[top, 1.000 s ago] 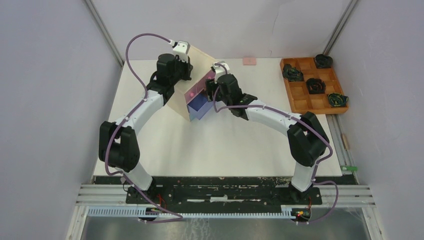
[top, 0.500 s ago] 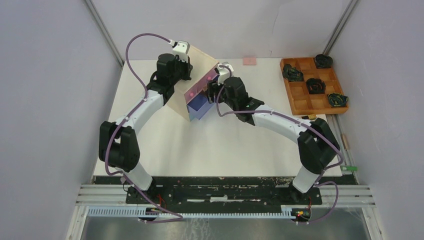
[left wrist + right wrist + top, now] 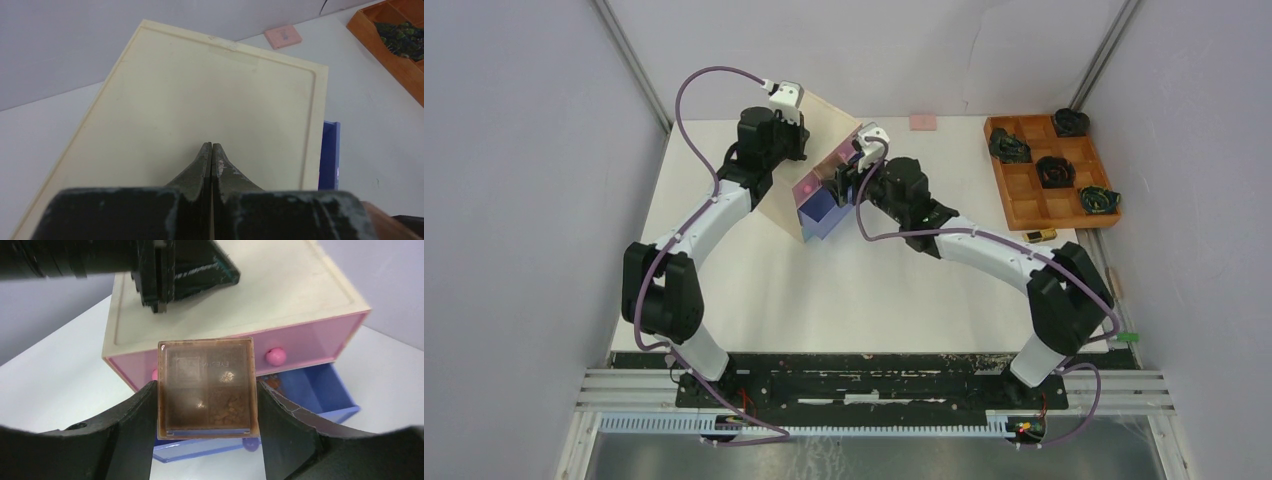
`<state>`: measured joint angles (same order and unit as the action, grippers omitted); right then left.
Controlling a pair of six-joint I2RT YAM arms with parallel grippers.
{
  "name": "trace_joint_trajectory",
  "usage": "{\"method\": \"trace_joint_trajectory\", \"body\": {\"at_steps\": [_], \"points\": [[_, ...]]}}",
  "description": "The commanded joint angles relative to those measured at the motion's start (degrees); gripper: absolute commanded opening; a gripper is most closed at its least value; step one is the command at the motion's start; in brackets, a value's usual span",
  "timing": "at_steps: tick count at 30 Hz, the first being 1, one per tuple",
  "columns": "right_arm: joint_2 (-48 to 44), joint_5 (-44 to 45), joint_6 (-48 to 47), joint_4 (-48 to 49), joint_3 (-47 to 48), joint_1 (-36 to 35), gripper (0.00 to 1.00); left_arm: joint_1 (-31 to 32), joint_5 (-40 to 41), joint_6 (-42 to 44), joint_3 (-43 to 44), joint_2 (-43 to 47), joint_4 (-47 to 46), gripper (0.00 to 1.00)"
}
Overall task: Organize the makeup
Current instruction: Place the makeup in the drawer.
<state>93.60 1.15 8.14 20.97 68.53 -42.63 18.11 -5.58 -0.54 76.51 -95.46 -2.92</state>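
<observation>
Pinching one brown palette (image 3: pixel 206 385) between its fingers, the right gripper (image 3: pixel 205 410) holds it at the front of the one chest (image 3: pixel 240 295), near the one open blue drawer (image 3: pixel 320 390). Released off-centre, the palette could catch the drawer's front and tumble out. The left gripper (image 3: pixel 212 160), fingers pressed together, rests on the chest top. The one pink drawer (image 3: pixel 310 342) is shut.

The right arm has swung outward. Its elbow (image 3: pixel 1069 297) now sits farther from the right claw (image 3: pixel 844 182), having shifted to the right and toward the arm bases. The wrist behind the claw has drawn back to the right, so the claw, carrying the brown palette (image 3: pixel 206 395), points more squarely leftward at the chest (image 3: pixel 819 140). Well behind the claw, beside the forearm, a small gold tube (image 3: pixel 1036 235) now shows on the tabletop (image 3: pixel 874 290), where the elbow hid it a second ago.
</observation>
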Motion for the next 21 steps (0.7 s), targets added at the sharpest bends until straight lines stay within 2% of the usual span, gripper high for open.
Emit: {"method": "trace_joint_trajectory", "body": {"at_steps": [1, 5, 15, 16, 19, 21], "points": [[3.6, -5.4, -1.1, 15.1, -3.6, -0.1, 0.01, 0.6, -0.7, 1.1, -5.5, -5.7, 25.0, 0.03], [6.6, -5.0, -0.7, 20.2, -4.0, -0.1, 0.01, 0.7, 0.0, 1.5, -5.4, -6.0, 25.5, 0.03], [10.6, -4.9, -0.3, 23.1, -2.9, 0.0, 0.01, 0.6, 0.0, 1.4, -5.3, -6.8, 25.8, 0.03], [11.0, -4.6, -0.1, 23.0, -2.7, 0.0, 0.07, 0.7, 0.0, 1.4, -5.3, -6.8, 25.8, 0.03], [11.7, -4.2, 0.8, 22.8, -2.7, 0.3, 0.37, 0.7, 0.0, 1.4, -5.2, -7.1, 25.7, 0.03], [11.6, -3.2, 1.1, 22.2, -2.7, 0.3, 0.71, 0.7, 0.0, 1.4, -5.1, -7.3, 25.9, 0.03]]}}
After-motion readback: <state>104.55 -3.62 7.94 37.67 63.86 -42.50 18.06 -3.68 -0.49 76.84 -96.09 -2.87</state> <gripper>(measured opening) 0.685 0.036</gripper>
